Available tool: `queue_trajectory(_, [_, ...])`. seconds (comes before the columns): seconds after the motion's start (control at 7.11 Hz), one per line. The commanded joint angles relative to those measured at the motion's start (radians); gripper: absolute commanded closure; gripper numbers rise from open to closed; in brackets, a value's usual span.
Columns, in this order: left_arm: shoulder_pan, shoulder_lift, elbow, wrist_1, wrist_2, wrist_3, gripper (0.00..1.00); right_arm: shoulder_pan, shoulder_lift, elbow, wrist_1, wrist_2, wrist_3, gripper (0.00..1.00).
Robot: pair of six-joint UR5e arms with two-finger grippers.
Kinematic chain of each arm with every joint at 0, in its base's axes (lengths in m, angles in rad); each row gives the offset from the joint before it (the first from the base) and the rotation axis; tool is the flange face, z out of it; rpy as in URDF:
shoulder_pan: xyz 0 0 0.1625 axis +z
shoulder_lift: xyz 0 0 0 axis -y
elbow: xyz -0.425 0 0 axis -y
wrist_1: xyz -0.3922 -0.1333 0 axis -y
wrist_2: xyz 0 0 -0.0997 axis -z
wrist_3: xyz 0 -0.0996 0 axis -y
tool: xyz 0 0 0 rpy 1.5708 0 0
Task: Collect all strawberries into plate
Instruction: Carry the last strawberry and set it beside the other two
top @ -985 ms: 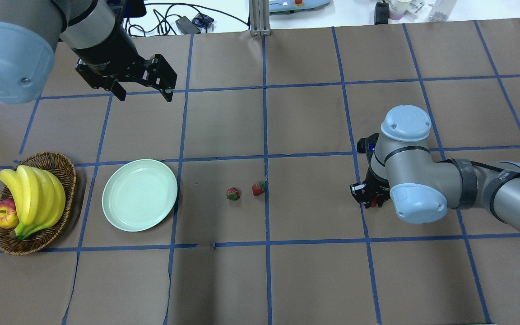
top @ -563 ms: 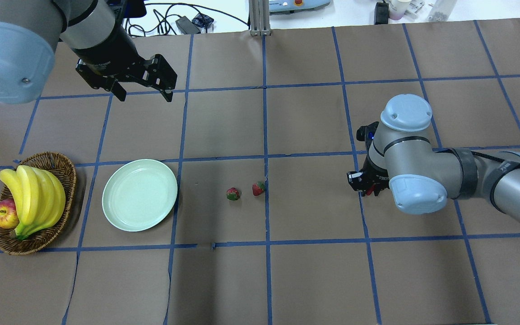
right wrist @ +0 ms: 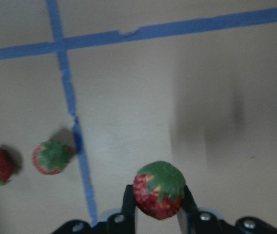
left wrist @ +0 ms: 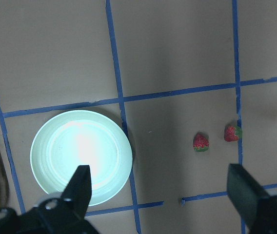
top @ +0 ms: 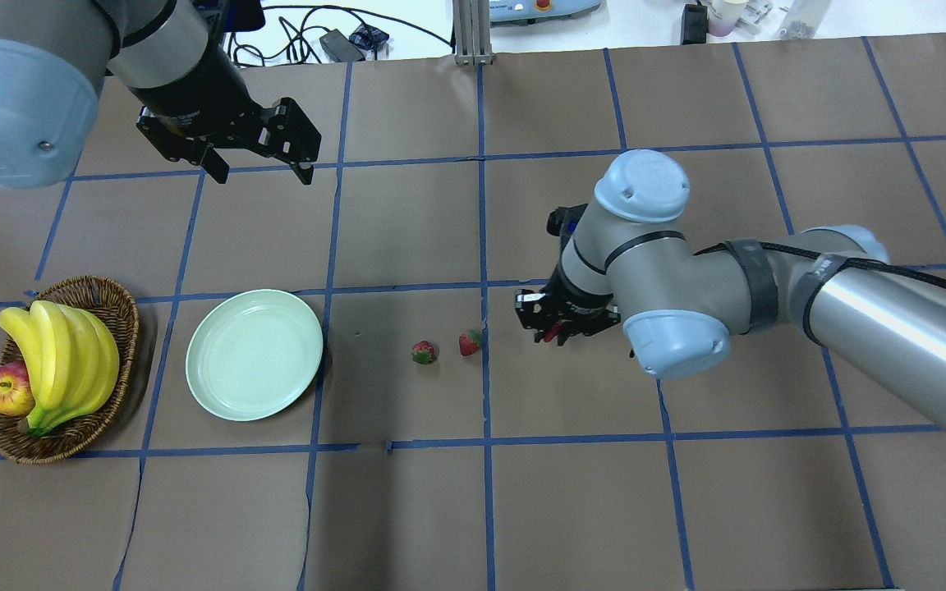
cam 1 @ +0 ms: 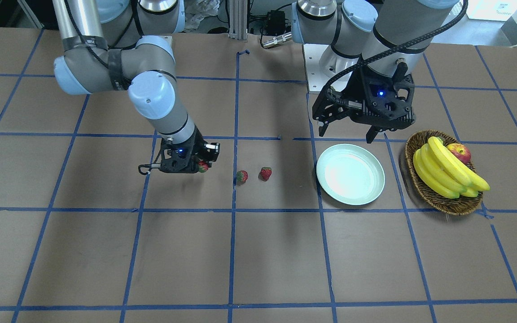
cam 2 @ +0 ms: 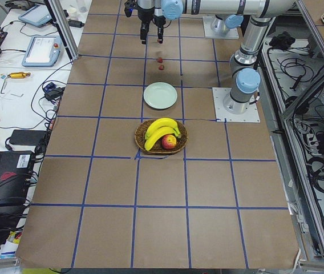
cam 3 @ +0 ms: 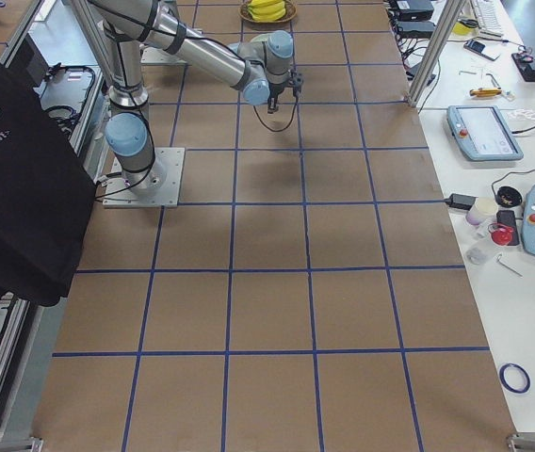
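The pale mint plate [top: 254, 355] lies left of centre, with nothing on it. Two strawberries [top: 424, 352] [top: 470, 342] lie on the table to its right; the left wrist view shows them too [left wrist: 201, 142] [left wrist: 232, 132]. My right gripper [top: 551, 328] is shut on a third strawberry [right wrist: 159, 190] and holds it just right of the two on the table. My left gripper [top: 262, 176] is open and empty, hovering behind the plate [left wrist: 80, 156].
A brown wicker basket [top: 112, 291] with bananas [top: 62, 353] and a red-yellow apple [top: 9, 390] stands left of the plate. Blue tape lines cross the brown table. A person in black stands at the near left of the exterior right view [cam 3: 13, 188].
My right arm has moved left with the strawberry in its gripper, to just beside the two on the table. The left arm has not moved.
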Motion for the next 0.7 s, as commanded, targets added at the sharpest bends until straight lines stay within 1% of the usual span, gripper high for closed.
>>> queue_trajectory(0.0, [0.001, 0.002, 0.0, 0.0, 0.0, 0.0, 0.0, 0.141, 0.055, -0.076, -0.052, 0.043, 0.207, 1.0])
queue_trajectory(0.14, [0.002, 0.004, 0.0, 0.0, 0.0, 0.0, 0.0, 0.204, 0.092, -0.092, -0.073, 0.049, 0.244, 1.0])
queue_trajectory(0.28, [0.001, 0.004, 0.0, 0.0, 0.0, 0.0, 0.0, 0.235, 0.109, -0.11, -0.148, 0.096, 0.311, 1.0])
queue_trajectory(0.56, [0.002, 0.004, 0.0, 0.0, 0.0, 0.0, 0.0, 0.24, 0.164, -0.146, -0.161, 0.118, 0.343, 1.0])
